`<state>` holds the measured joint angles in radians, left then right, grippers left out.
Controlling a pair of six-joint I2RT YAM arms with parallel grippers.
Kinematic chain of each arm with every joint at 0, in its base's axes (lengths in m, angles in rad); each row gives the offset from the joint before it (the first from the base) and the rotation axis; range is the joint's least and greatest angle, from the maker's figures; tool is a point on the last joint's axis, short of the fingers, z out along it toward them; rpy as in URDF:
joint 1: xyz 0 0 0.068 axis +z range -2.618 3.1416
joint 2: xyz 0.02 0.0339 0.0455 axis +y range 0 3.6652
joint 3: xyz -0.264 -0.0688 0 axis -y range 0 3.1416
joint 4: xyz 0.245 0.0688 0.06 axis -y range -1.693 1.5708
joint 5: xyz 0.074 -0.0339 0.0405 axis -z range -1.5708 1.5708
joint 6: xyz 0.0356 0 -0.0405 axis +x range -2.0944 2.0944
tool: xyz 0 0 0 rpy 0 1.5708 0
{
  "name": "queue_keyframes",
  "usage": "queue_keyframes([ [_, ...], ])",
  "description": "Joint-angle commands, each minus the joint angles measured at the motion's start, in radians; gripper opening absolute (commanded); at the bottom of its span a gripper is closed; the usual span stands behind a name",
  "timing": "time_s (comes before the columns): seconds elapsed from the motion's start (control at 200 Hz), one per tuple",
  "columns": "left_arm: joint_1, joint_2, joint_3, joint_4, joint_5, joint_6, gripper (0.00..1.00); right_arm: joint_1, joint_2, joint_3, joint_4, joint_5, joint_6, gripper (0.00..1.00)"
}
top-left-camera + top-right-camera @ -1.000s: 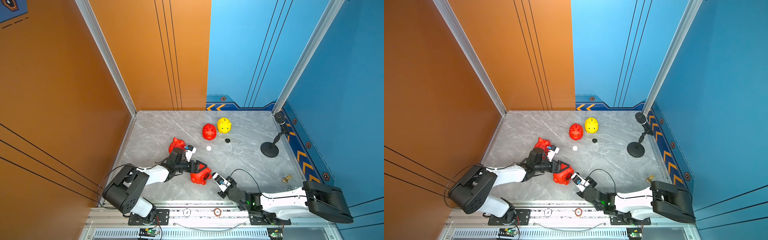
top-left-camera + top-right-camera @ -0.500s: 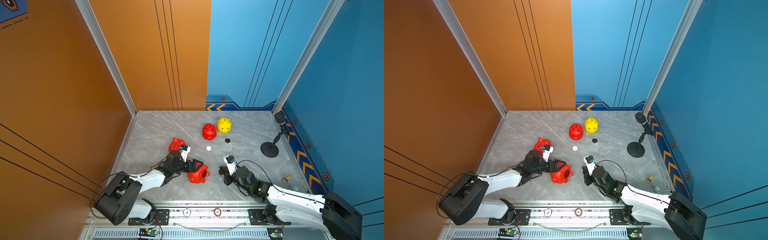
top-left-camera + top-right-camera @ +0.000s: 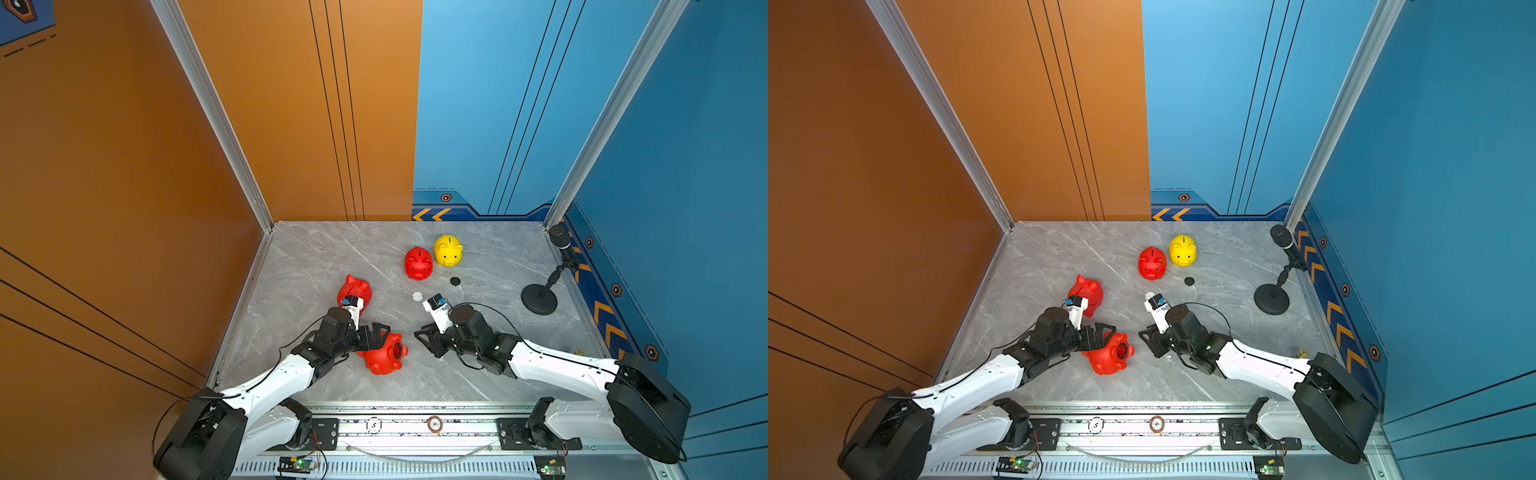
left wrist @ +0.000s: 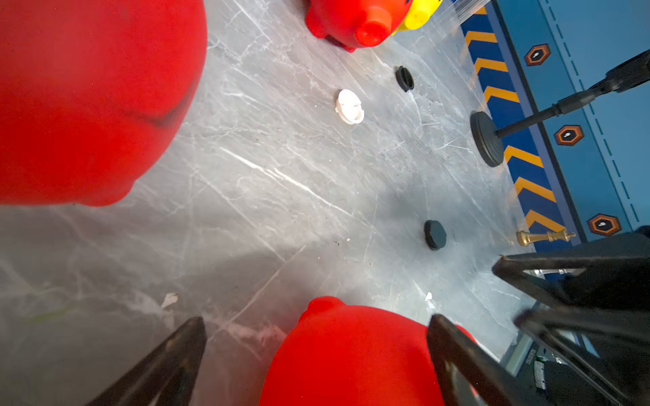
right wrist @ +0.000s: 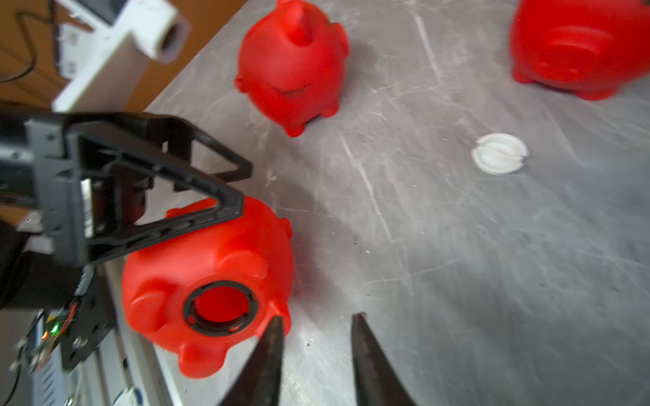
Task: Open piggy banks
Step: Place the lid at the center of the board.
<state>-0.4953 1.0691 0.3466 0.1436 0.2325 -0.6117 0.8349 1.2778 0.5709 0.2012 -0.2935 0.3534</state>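
Four piggy banks show in both top views. The near red piggy bank (image 3: 384,353) lies on its side, its round belly hole (image 5: 220,308) uncovered and ringed in black. My left gripper (image 4: 318,327) is open and straddles this bank (image 4: 351,358), with a gap on one side. My right gripper (image 5: 317,318) stands open just right of it (image 3: 424,338), with nothing between its fingers. A second red bank (image 3: 355,291) sits behind the left wrist. A third red bank (image 3: 419,263) and the yellow bank (image 3: 449,250) stand upright further back.
A white plug (image 3: 417,296) and a black plug (image 3: 456,281) lie mid-table. Another black plug (image 4: 435,234) lies near my right gripper. A microphone stand (image 3: 539,297) is at the right, with a small gold chess piece (image 3: 1301,354) by the right wall.
My right gripper has gone from shut to open and shifted left, toward the near red bank. My left gripper's jaws have widened around that bank.
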Motion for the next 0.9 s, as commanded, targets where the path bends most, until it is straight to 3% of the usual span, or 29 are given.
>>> queue_keyframes([
  [0.0, 0.012, -0.029, -0.018, -0.117, -0.021, 0.034, 0.99, 0.0, -0.041, -0.018, 0.032, -0.222, 0.098, 0.56],
  [0.12, 0.021, -0.048, -0.009, -0.129, -0.016, 0.041, 0.98, 0.022, -0.024, -0.047, 0.138, -0.382, 0.23, 0.68],
  [0.25, 0.024, -0.061, -0.002, -0.136, -0.003, 0.041, 0.98, 0.092, 0.014, -0.041, 0.159, -0.412, 0.286, 0.71],
  [0.576, 0.026, -0.085, -0.022, -0.13, 0.009, 0.034, 0.98, 0.202, -0.101, -0.096, 0.036, -0.19, 0.295, 0.76],
  [0.896, 0.024, -0.11, -0.049, -0.117, 0.031, 0.015, 0.98, 0.239, 0.042, -0.072, 0.172, -0.222, 0.347, 0.78],
])
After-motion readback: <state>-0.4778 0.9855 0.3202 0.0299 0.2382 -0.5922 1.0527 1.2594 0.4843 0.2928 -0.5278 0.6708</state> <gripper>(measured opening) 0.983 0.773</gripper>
